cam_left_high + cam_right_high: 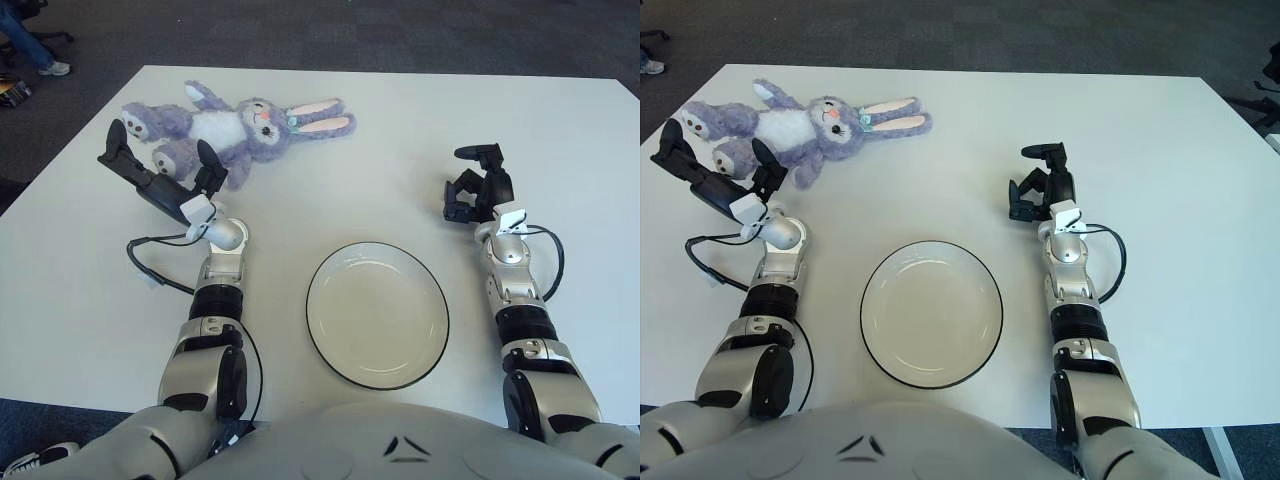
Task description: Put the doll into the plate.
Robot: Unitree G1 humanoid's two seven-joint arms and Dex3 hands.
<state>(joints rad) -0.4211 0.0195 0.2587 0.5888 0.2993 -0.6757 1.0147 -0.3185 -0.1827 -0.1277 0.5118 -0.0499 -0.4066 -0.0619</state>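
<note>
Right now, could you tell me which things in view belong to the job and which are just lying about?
Part of the job:
- purple plush rabbit doll, lying at the table's far left
- round white plate with a dark rim, holding nothing
- left robot hand, open beside the doll's feet

Just lying about:
- right robot hand, idle to the plate's far right
- white table

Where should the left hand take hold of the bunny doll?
Probably around the white torso of the bunny doll, coming from the near side. It lies flat, feet toward the open left hand, which is just beside its legs; the ears are thin and floppy.
</note>
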